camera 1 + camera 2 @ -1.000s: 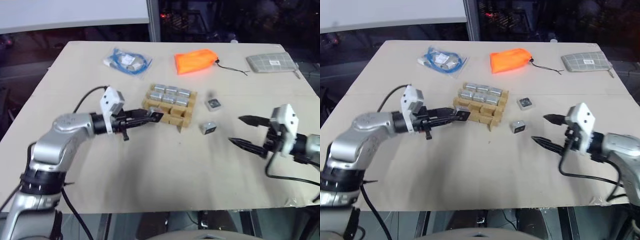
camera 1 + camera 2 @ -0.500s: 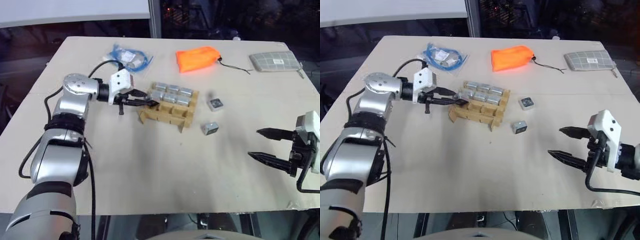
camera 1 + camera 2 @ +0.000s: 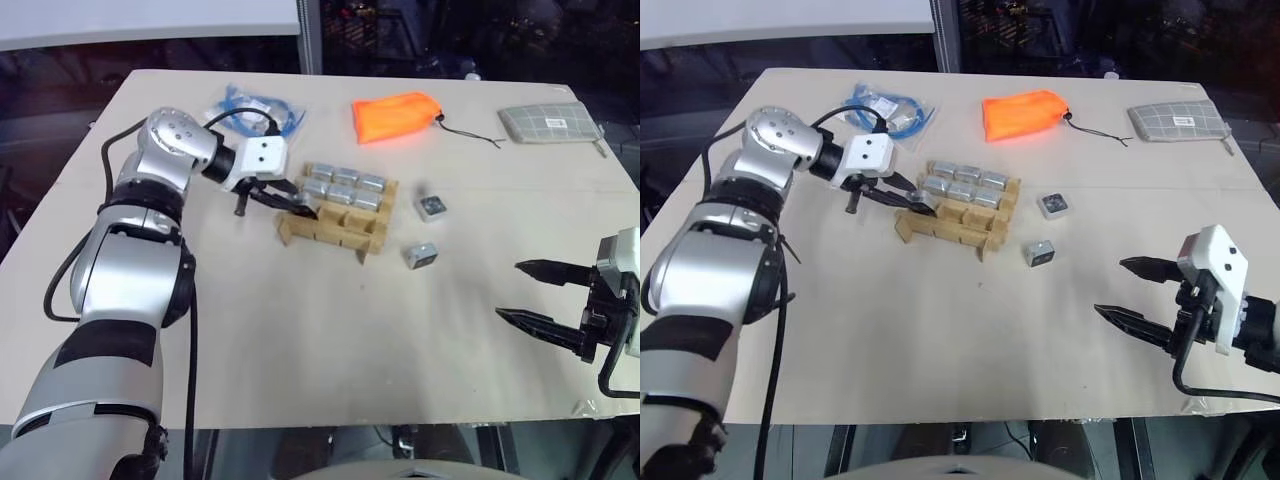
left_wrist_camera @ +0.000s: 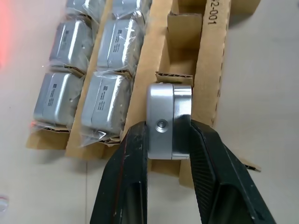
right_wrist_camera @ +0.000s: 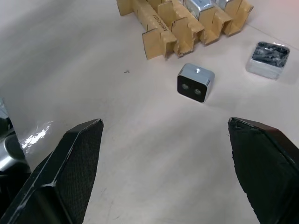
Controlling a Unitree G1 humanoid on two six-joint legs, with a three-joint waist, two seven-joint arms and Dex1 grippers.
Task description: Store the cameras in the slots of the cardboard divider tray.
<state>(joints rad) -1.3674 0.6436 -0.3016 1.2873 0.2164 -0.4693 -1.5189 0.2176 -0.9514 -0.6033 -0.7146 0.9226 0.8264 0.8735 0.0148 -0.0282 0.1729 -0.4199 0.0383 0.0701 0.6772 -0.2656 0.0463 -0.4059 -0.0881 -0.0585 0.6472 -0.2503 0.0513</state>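
My left gripper (image 3: 300,208) is shut on a silver-grey camera (image 4: 169,121) and holds it just above the near left slots of the cardboard divider tray (image 3: 345,233). Several wrapped cameras (image 3: 345,188) fill the tray's far rows (image 4: 208,60). Two loose cameras lie on the table right of the tray: one (image 3: 420,254) shows its black face towards me, and the other (image 3: 431,207) lies farther back. My right gripper (image 3: 535,292) hovers open and empty near the table's right front. In its wrist view (image 5: 165,122), the nearer loose camera (image 5: 195,82) lies ahead.
An orange pouch (image 3: 393,116), a grey checked pouch (image 3: 550,122) and a bag with blue cable (image 3: 255,112) lie along the table's far side. The table's front edge runs close under my right gripper.
My left arm has swung up and round, so its gripper now reaches the tray from the back left, still holding the camera. My right gripper has drawn back towards the front right.
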